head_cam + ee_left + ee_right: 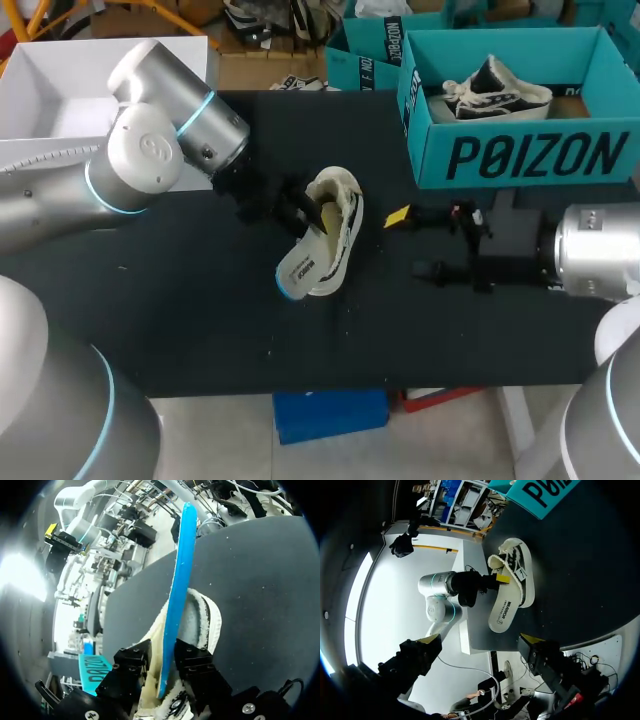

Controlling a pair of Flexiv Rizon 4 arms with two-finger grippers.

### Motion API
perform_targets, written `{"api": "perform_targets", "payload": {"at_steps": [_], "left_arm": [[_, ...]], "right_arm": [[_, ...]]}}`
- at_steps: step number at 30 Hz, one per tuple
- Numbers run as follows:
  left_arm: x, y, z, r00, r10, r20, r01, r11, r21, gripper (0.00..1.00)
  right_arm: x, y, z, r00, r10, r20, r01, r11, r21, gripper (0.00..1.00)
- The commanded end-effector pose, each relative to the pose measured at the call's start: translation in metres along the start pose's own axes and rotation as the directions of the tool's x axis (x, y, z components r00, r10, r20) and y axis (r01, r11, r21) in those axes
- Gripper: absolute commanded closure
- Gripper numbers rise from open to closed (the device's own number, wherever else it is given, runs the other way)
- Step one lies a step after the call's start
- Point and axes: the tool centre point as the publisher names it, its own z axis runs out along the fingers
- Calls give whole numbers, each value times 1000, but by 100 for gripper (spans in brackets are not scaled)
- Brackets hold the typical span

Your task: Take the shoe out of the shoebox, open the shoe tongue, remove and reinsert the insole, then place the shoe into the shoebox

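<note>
The shoe stands on its sole near the middle of the table, well apart from the teal shoebox, which stands at the far right corner and has another shoe inside it. The insole is partly out of the shoe, and its free end points toward the near edge. Our left gripper is at the opening of the shoe, and its two fingers are on both sides of the insole, but it has no firm hold of it yet. Our right gripper hangs just beside the shoe on the right, with its fingers wide apart and nothing between them. We judge that the insole step is in hand; whether the insole is going out or in, we cannot tell from this moment. The next move calls for the left gripper to close on the insole, while the right one stays where it is.
</note>
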Motion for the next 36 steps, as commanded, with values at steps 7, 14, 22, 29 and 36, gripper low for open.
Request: {"api": "perform_targets", "payload": {"at_steps": [7, 14, 22, 29, 36], "left_arm": [[-7, -21, -14, 1000, 26, 2, -26, 1000, 8, 0], [-3, -38, -17, 999, 40, -12, -39, 999, 38, 0], [-4, -48, -17, 999, 48, -11, -47, 997, 59, 4], [-4, -62, -16, 997, 71, -25, -68, 992, 111, 54], [-3, -69, -16, 995, 90, -37, -83, 984, 161, 100]], "right_arm": [[0, 0, 1, 1000, 0, 1, 0, 1000, 0, 0], [0, 0, 1, 1000, 0, 1, 0, 1000, 0, 0], [0, 0, 1, 1000, 0, 1, 0, 1000, 0, 0], [0, 0, 1, 1000, 0, 1, 0, 1000, 0, 0], [0, 0, 1, 1000, 0, 1, 0, 1000, 0, 0]]}}
